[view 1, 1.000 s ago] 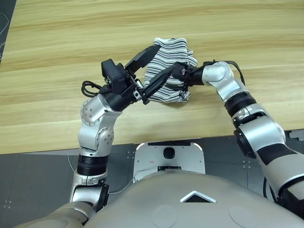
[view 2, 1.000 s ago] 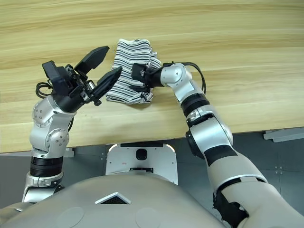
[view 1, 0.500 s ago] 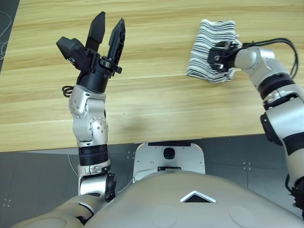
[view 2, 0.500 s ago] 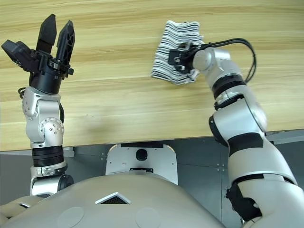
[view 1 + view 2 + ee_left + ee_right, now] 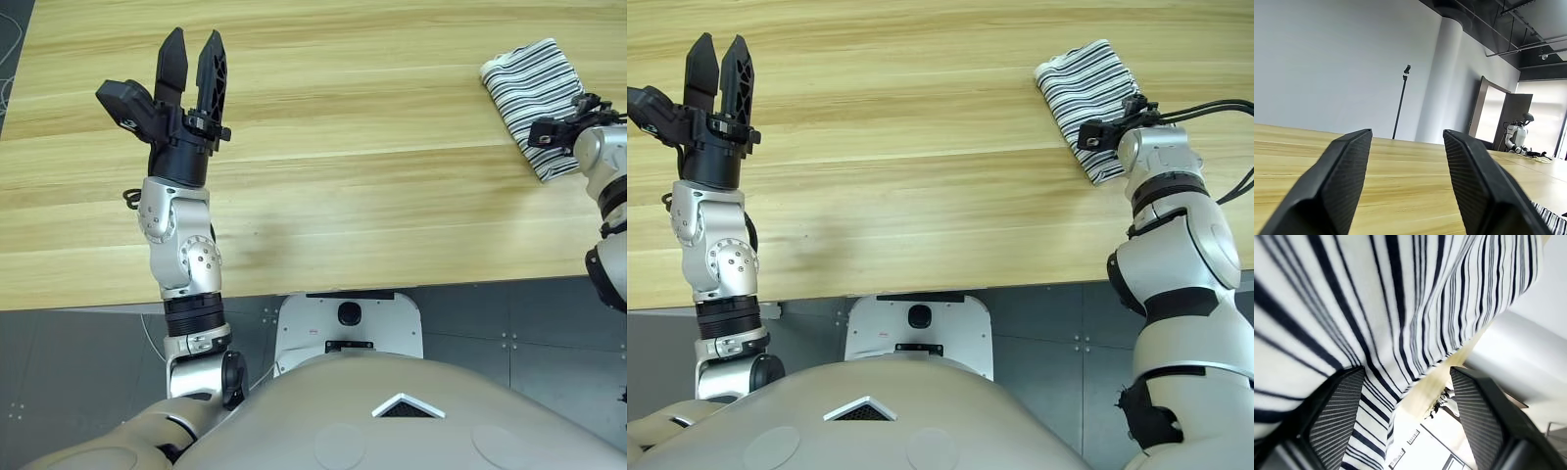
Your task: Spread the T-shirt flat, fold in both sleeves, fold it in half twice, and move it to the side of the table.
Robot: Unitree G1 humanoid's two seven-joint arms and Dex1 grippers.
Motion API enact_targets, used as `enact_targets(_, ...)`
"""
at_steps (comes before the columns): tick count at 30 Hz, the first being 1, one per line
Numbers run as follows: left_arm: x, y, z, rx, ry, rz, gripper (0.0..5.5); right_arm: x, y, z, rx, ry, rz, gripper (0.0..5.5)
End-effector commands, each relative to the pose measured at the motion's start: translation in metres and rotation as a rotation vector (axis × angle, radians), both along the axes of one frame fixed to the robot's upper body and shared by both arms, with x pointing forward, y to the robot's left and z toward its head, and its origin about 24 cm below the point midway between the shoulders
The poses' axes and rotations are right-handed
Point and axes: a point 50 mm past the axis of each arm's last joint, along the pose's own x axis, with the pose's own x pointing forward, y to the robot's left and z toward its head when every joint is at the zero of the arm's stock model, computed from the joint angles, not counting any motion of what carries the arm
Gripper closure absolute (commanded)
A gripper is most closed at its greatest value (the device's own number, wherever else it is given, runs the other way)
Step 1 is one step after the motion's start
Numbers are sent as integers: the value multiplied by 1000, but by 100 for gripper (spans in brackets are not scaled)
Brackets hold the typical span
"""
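The T-shirt is a folded bundle of black and white stripes lying near the right end of the wooden table. My right gripper sits at the bundle's near edge, part open with the T-shirt between its fingers. In the right wrist view, striped cloth runs down between the two fingers. My left gripper is raised above the table's left part, far from the shirt. It points upward, open with nothing between its fingertips.
Bare wood stretches between the two arms. The table's near edge runs close to my body, with grey floor below it. The shirt lies close to the right edge of the eye views.
The right gripper has dragged the folded T-shirt from the table's middle far to the right. The left gripper moved away from the shirt to the left and now points upward.
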Motion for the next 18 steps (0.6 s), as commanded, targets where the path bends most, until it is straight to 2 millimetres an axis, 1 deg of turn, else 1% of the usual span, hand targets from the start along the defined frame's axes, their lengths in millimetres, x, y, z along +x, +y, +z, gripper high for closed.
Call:
enact_targets(1,4,2,1,15,-3,30,277,21,12,33,156,-242,23,228)
enact_targets(4,5,2,0,37,-3,44,277,30,17,57,278,-394,67,228)
enact_targets(6,5,3,0,44,-6,60,277,31,22,76,391,-493,117,228)
enact_targets(8,5,5,0,44,-11,80,277,27,32,94,530,-569,194,228)
enact_targets(9,6,6,0,42,-16,92,277,23,40,100,610,-612,237,228)
enact_targets(10,6,7,0,39,-18,103,277,18,48,103,691,-639,270,228)
enact_targets(12,7,10,-1,40,-18,131,277,8,77,100,1028,-693,307,228)
enact_targets(14,7,12,-2,34,-14,151,277,0,95,89,1381,-717,233,228)
enact_targets(16,8,13,-3,33,-4,168,277,-7,116,61,1682,-652,113,228)
enact_targets(18,9,13,-6,50,5,187,277,-14,133,41,1853,-596,31,228)
